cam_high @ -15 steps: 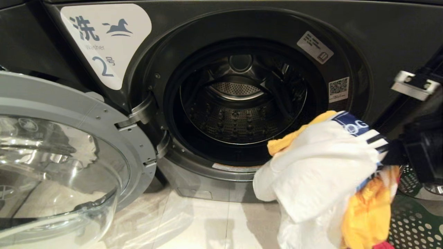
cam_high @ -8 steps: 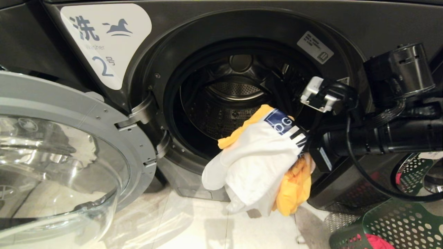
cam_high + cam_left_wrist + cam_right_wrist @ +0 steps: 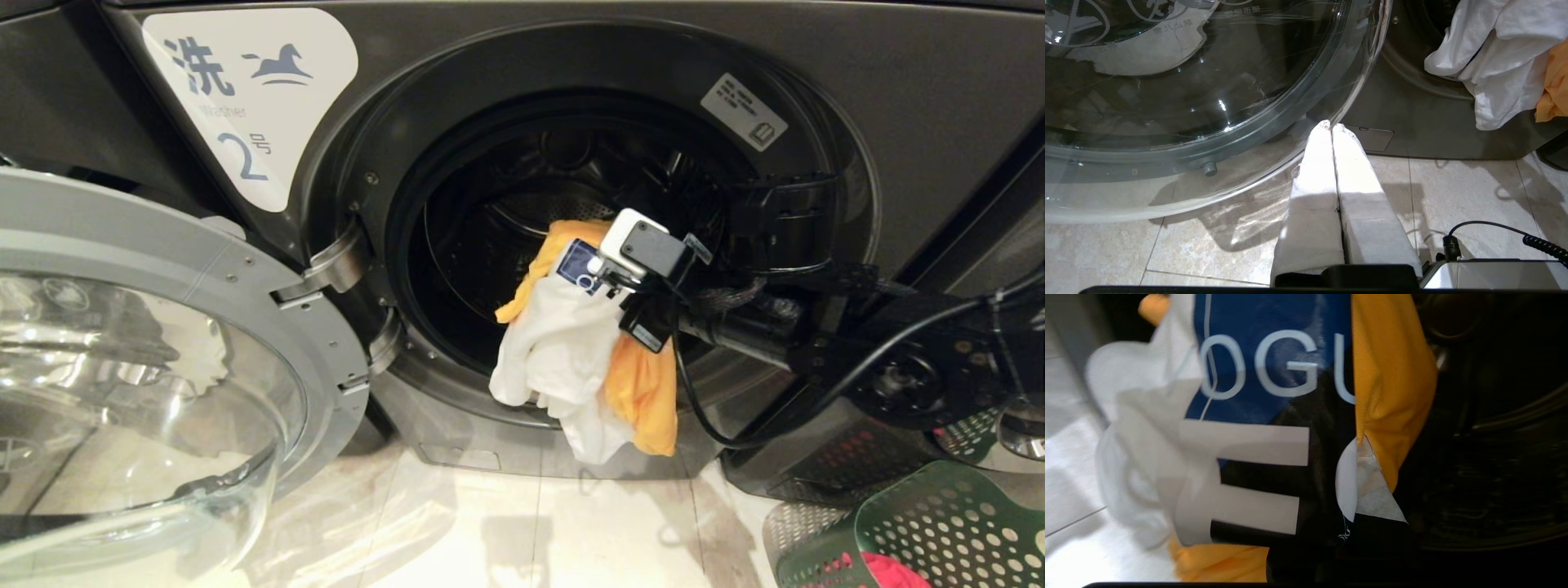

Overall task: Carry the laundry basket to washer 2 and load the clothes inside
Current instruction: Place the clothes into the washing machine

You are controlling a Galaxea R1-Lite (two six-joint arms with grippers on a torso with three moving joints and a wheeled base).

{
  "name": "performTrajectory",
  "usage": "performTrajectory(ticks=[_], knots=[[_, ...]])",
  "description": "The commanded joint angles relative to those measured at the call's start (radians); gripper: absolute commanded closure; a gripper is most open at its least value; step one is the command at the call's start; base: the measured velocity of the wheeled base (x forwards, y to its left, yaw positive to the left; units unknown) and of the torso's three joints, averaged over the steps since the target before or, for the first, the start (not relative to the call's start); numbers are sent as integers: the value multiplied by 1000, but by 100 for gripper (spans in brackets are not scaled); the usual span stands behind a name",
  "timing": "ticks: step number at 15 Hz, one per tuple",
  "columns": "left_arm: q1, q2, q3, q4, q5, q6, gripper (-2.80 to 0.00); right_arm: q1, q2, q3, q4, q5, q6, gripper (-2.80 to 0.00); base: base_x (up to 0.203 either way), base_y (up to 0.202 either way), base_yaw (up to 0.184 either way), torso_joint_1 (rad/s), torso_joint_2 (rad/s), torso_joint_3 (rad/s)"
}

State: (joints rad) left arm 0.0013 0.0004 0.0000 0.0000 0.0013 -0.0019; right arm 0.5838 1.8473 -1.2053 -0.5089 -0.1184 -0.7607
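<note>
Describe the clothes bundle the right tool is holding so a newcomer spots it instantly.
Find washer 2, the dark grey machine with its round door swung open. At the drum mouth the right tool grips the clothes bundle, which hangs over the lower rim. It is white and orange cloth with a blue printed patch.

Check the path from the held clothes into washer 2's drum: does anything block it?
Nothing visible does. The door is swung open, and the right gripper holds the clothes at washer 2's mouth, hems hanging outside.

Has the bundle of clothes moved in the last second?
Yes. The bundle of clothes went leftward and down, from beside washer 2 into its door opening.
</note>
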Motion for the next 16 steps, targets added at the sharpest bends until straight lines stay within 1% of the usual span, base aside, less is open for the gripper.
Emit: performTrajectory(ticks=[1,3,4,6,7,8,12,13,16], knots=[[0,0,0,0,0,-1,0,-3,122,-51,-82,-43,-18,0,0,0,0,0,0,0],[0,-1,0,0,0,0,0,-17,224,-173,-200,-122,-70,0,0,0,0,0,0,0],[0,0,0,0,0,0,0,-24,274,-220,-278,-141,-108,0,0,0,0,0,0,0],[0,-2,0,0,0,0,0,-33,366,-274,-431,-154,-169,0,0,0,0,0,0,0],[0,-1,0,0,0,0,0,-37,409,-315,-487,-156,-186,0,0,0,0,0,0,0],[0,-1,0,0,0,0,0,-44,463,-376,-537,-158,-195,0,0,0,0,0,0,0],[0,-1,0,0,0,-1,0,-60,587,-510,-795,-159,-203,0,0,0,0,0,0,0],[0,0,0,0,0,0,0,-62,604,-542,-825,-158,-203,0,0,0,0,0,0,0],[0,-1,-1,0,0,0,0,-74,632,-617,-831,-156,-203,0,0,0,0,0,0,0]])
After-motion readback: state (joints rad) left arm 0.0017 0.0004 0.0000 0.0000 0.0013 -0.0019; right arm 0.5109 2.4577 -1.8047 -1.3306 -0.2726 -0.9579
